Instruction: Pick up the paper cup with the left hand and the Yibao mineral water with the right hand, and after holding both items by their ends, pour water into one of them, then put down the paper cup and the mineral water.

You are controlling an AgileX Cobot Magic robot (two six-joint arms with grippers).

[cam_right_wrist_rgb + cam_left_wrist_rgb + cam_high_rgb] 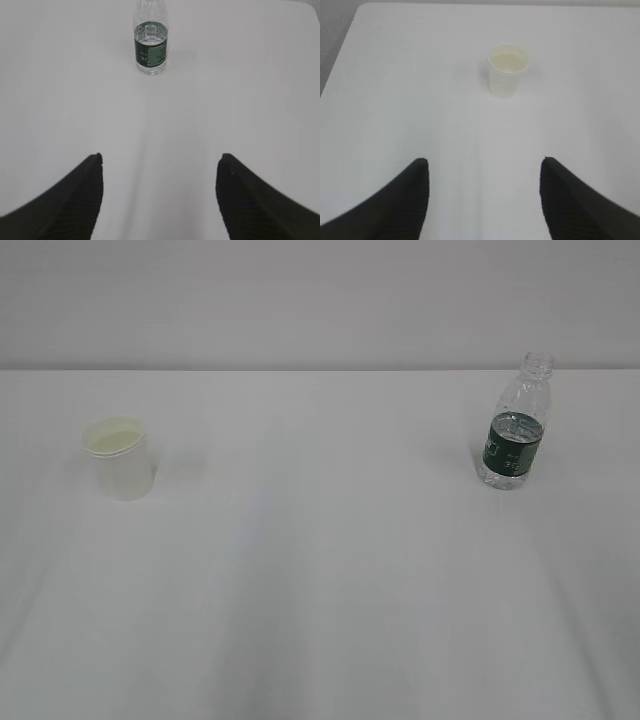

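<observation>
The white paper cup (120, 458) stands upright on the left of the white table; it also shows in the left wrist view (507, 70), far ahead of my left gripper (483, 162), which is open and empty. The Yibao mineral water (515, 426), a clear uncapped bottle with a dark green label, stands upright at the right; it also shows in the right wrist view (150, 44), far ahead of my right gripper (160, 157), which is open and empty. Neither gripper shows in the exterior view.
The white table (320, 570) spreads wide between cup and bottle. Its far edge meets a pale wall (320, 300). In the left wrist view the table's left edge (342, 50) borders grey floor.
</observation>
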